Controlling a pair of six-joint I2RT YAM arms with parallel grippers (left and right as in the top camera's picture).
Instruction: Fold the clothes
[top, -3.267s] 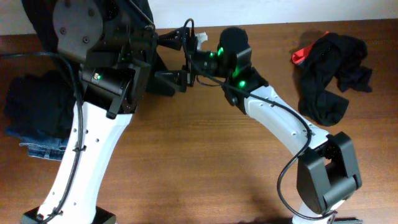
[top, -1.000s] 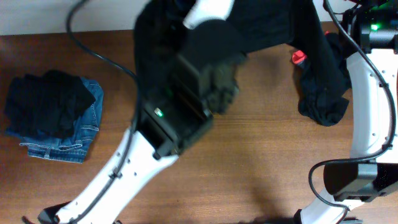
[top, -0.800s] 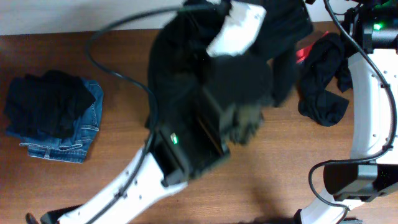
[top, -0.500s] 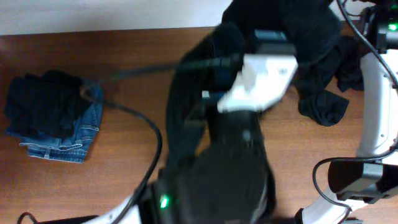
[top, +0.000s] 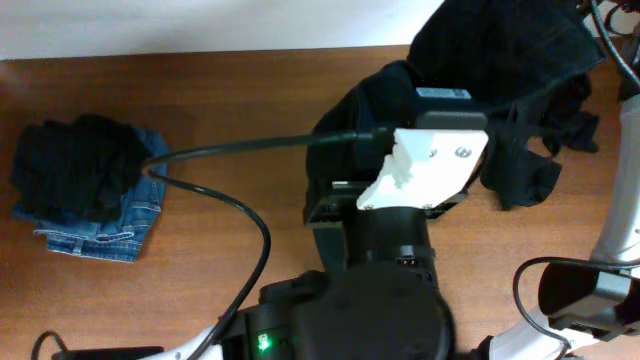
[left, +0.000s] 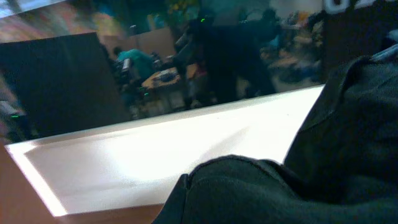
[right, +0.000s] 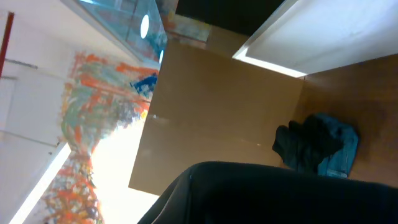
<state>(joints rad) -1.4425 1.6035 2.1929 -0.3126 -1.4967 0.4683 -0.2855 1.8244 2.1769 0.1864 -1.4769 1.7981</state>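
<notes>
Hanging from the left arm (top: 430, 170), which looms close under the overhead camera, a large black garment (top: 500, 50) stretches from its wrist toward the right arm (top: 622, 215). Cloth fills both wrist views and hides the left gripper and right gripper, but both are closed. Well off to the left arm's left, jeans (top: 100, 228) lie on the table (top: 220, 100) under black clothes (top: 70, 170). A crumpled black piece (top: 525, 175) sits between the arms.
</notes>
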